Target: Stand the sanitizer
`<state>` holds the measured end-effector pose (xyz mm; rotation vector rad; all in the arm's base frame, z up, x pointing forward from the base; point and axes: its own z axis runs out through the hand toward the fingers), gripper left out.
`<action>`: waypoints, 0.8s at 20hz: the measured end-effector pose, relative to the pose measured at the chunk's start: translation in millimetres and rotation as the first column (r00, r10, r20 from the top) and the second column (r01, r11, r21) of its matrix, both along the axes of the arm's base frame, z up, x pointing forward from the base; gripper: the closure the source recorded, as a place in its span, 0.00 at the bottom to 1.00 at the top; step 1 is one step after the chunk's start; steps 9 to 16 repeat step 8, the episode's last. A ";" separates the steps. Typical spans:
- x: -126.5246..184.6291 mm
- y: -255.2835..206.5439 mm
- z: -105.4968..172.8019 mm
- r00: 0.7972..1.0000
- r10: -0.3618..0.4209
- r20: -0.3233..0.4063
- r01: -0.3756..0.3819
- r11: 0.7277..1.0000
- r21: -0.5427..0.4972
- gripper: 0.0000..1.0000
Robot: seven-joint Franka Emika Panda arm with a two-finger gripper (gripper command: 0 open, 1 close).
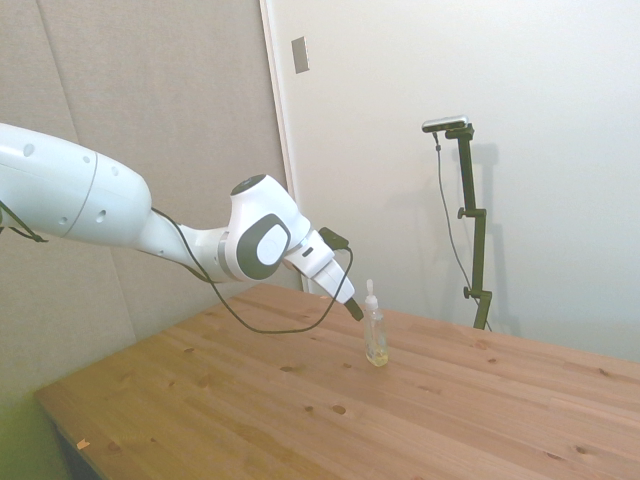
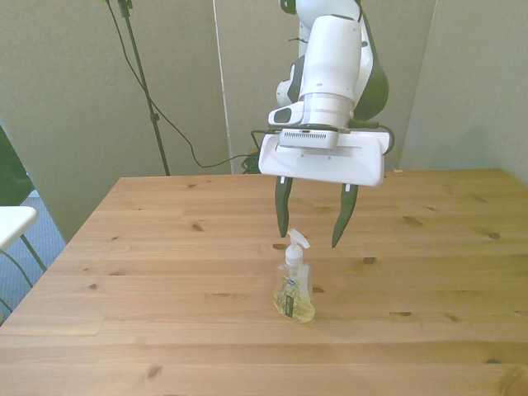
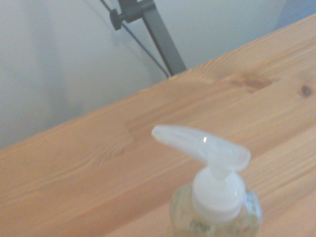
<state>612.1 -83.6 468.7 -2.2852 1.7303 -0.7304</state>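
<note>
Wrist view: sanitizer [image 3: 217, 197] upright, base cut off; tool [image 2: 312, 231] spread.

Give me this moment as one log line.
sanitizer: upright on table | gripper: open, just above and behind pump, not touching | task: bottle standing

The sanitizer [image 2: 294, 285] stood upright on the table [image 2: 148, 272], near its middle. The gripper [image 2: 312, 228] hung just behind and above it, one finger [image 2: 282, 205] toward the front view's left of the nozzle, the other toward the right, neither touching.
</note>
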 end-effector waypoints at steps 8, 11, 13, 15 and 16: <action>-62.6 6.1 6.4 0.948 0.180 -0.264 -0.167 0.983 0.070 0.00; -62.6 6.1 6.4 0.948 0.180 -0.264 -0.167 0.983 0.070 0.00; -62.6 6.1 6.4 0.948 0.180 -0.264 -0.167 0.983 0.070 0.00; -62.6 6.1 6.4 0.948 0.180 -0.264 -0.167 0.983 0.070 0.00; -62.6 6.1 6.4 0.948 0.180 -0.264 -0.167 0.983 0.070 0.00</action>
